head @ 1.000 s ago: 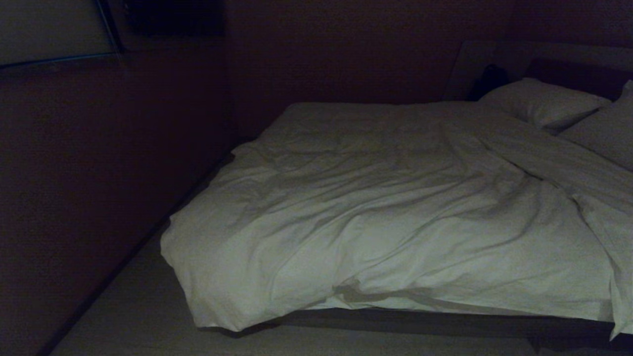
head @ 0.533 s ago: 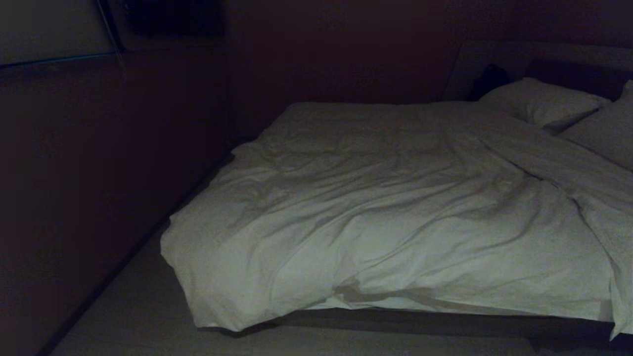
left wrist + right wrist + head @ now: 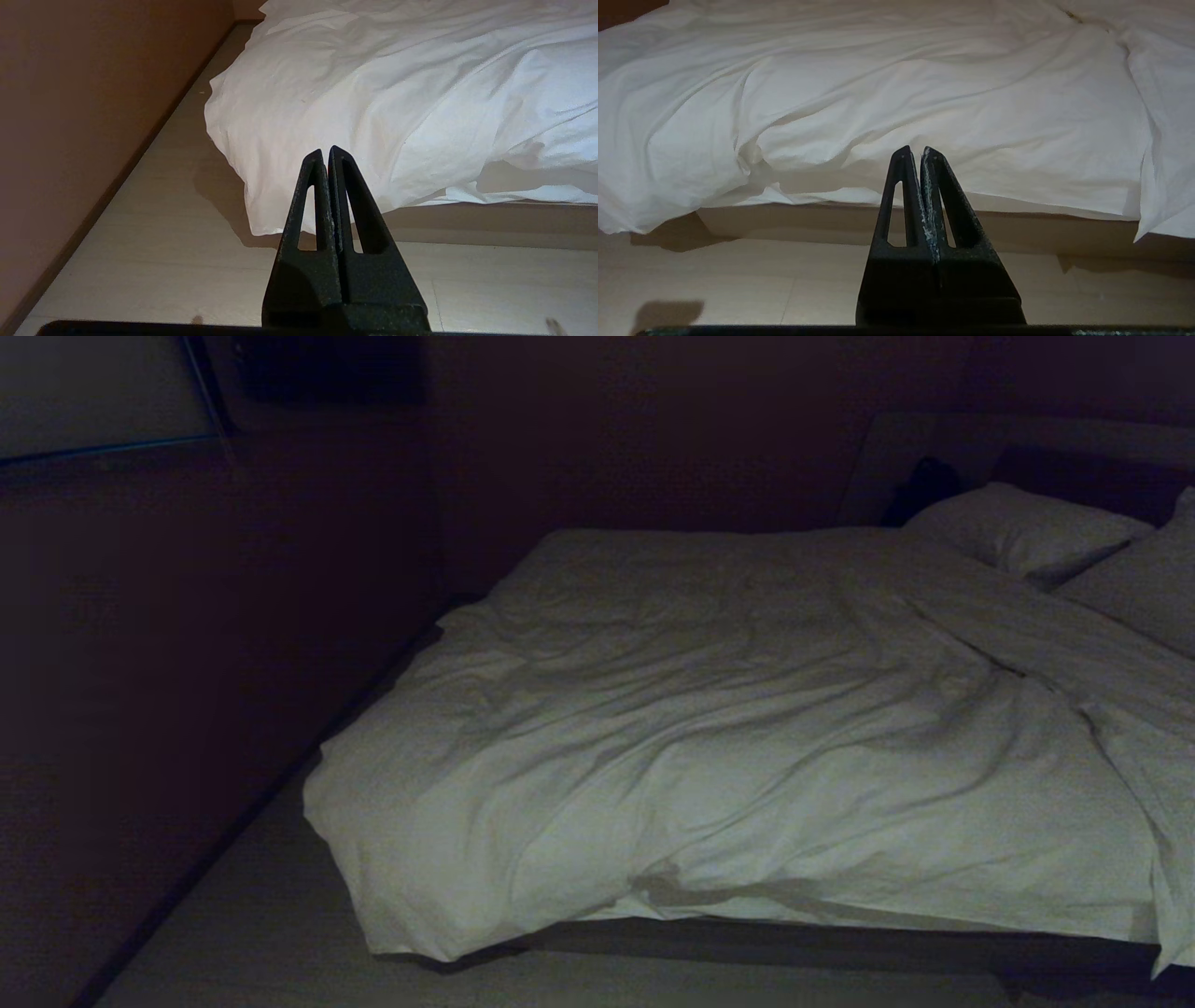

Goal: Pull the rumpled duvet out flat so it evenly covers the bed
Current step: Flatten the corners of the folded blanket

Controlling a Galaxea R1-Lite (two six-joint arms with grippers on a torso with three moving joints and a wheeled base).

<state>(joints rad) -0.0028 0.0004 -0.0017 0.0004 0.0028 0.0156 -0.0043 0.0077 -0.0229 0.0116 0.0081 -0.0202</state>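
The left claw (image 3: 325,150) is clenched, its two black fingers pressed tip to tip with nothing between them, and it hangs above the pale floor (image 3: 154,261) short of the bed. Just beyond its tips the duvet (image 3: 373,88) bulges over the bed's corner and droops toward the floor, well creased; a brown wall (image 3: 70,116) runs along the side away from the right claw.

The right claw (image 3: 915,150) is likewise clenched on nothing, held over the floor (image 3: 738,275) and pointing at the near edge of the bed (image 3: 1017,228). Ahead of it the duvet (image 3: 887,93) lies rumpled, its hem lifted in a fold on the side toward the left claw, while on the other side a second flap hangs over the edge.

From the head view neither claw shows. The duvet (image 3: 709,747) spreads across the bed (image 3: 840,952) with deep wrinkles, and two pillows (image 3: 1022,527) lie at the far end against the headboard (image 3: 1083,467).
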